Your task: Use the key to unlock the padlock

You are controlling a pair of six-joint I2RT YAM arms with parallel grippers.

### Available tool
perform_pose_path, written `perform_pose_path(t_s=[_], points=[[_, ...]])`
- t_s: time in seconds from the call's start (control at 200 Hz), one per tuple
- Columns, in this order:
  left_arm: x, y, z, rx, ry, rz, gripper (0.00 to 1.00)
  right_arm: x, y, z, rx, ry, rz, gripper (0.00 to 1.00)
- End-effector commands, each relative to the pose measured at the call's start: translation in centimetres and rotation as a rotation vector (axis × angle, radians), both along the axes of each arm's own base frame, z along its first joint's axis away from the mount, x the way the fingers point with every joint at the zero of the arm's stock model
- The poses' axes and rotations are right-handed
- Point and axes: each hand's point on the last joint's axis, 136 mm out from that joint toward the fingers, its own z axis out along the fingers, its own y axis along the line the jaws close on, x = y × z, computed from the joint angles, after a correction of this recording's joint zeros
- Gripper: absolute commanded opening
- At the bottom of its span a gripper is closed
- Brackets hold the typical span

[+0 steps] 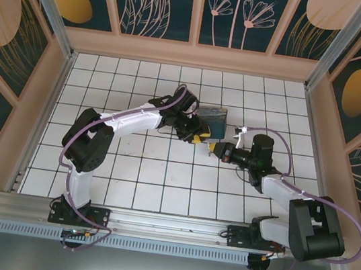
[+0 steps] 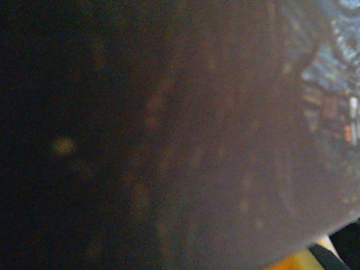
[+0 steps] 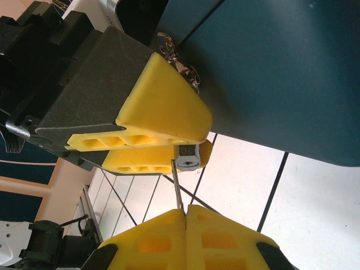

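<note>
- As far as I can read the right wrist camera, my right gripper [image 3: 185, 209] has its two yellow fingers pressed flat together. The thin metal shaft of the key [image 3: 176, 188] is pinched at their seam and sticks straight up out of them.
- The key's far end is just left of the small grey end face of the padlock [image 3: 187, 157], off what looks like the keyhole.
- My left gripper [image 3: 203, 138] comes in from the left of that view, its yellow fingers clamped onto the padlock. The padlock's body peeks out between them near their tips.
- Just above those fingers, silvery metal loops [image 3: 181, 63] lie against the edge of the dark teal box [image 3: 270, 73]. I cannot make out which loop is shackle and which is hasp.
- From the overhead camera, the box [image 1: 216, 115] sits on the white tiled table [image 1: 148, 171], a little beyond centre.
- In that same view the left gripper [image 1: 196, 136] is at the box's near-left corner. The right gripper [image 1: 217, 149] is just beside it, pointing at it from the right.
- My left wrist camera gives me a dark, blurred surface close against the lens, with a yellow sliver [image 2: 298, 261] at the bottom right corner.
</note>
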Motion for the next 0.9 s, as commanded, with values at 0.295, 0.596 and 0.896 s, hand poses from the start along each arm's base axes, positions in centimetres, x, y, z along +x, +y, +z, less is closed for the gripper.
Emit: perform_pose_path(t_s=[0.295,0.596,0.896], points=[[0.0,-0.3,3.6,-0.088,-0.035,0.0,0.05,-1.3,-0.6,-0.9,-0.029,0.0,0.007,0.0],[0.0,-0.3,3.7,-0.087,-0.037,-0.001,0.05,-0.4,-0.1,1.4,0.019,-0.062,0.007,0.0],[0.1,-0.3,3.8,-0.09,-0.041,-0.002,0.04,0.5,0.0,2.0,0.035,-0.073,-0.001,0.0]])
